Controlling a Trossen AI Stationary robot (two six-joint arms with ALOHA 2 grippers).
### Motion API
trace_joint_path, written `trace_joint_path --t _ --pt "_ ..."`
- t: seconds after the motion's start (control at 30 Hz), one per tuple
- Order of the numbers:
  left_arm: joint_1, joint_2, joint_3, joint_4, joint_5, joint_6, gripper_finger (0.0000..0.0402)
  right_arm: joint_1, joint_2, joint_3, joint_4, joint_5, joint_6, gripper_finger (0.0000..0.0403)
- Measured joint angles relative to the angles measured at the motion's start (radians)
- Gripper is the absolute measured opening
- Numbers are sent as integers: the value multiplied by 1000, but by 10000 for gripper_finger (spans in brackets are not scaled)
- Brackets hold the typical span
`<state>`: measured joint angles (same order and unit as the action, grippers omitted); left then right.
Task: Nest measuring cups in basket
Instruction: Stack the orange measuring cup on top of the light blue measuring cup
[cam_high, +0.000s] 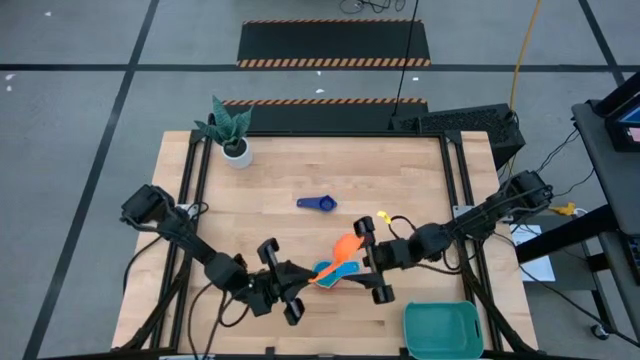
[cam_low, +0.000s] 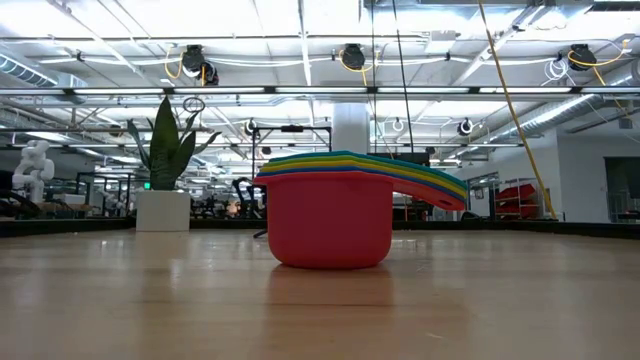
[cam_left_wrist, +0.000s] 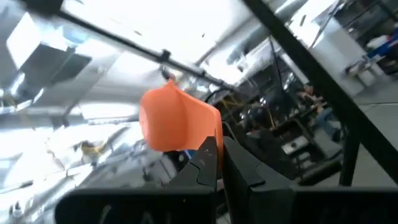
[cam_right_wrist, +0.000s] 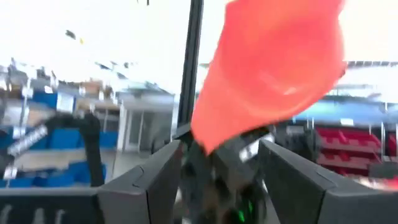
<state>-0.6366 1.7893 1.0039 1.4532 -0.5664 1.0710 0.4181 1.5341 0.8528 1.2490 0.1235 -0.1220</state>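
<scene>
An orange measuring cup (cam_high: 347, 246) hangs over the table's near middle between my two grippers. My left gripper (cam_high: 305, 282) is shut on it from the left. My right gripper (cam_high: 362, 262) stands open at its right, its fingers (cam_right_wrist: 158, 177) on either side of the cup (cam_right_wrist: 273, 68) without touching. A light blue cup (cam_high: 327, 270) shows beside the left fingertips. A navy cup (cam_high: 318, 203) lies on the table farther back. In the low view a red cup (cam_low: 330, 225) stands on its base with yellow, green and blue cups nested inside. The teal basket (cam_high: 442, 328) sits at the near right corner. My left gripper pinches the orange cup's handle (cam_high: 325, 277), near its free end, between its two shut fingers (cam_left_wrist: 210, 155). The fingers slant upward from the table's left. The cup's bowl (cam_left_wrist: 177, 118) stands above the fingertips, lifted clear of the table. Whether the light blue cup is also in the hold I cannot tell.
A white pot with a green plant (cam_high: 235, 148) stands at the far left corner. A small yellow piece (cam_high: 382, 215) shows beside the right arm. Bare wood lies between the navy cup and the far edge.
</scene>
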Motion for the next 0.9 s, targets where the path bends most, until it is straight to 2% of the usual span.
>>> trace_joint_path --t 0.2,0.33,0.47,0.73,0.83,0.9 --pt "65 0 0 -1 206 -79 7 -27 0 0 81 -102 30 208" --pt "120 0 0 -4 263 -140 5 -43 0 0 79 -128 65 202" --pt "163 0 0 -26 306 -217 8 -47 0 0 85 -129 34 179" --pt "200 0 0 -78 349 -236 6 -67 0 0 117 -130 -8 89" --pt "207 -2 0 -99 344 -239 29 -83 0 0 116 -141 25 38" --pt "208 -2 0 -122 299 -238 56 -92 0 0 111 -154 31 11"
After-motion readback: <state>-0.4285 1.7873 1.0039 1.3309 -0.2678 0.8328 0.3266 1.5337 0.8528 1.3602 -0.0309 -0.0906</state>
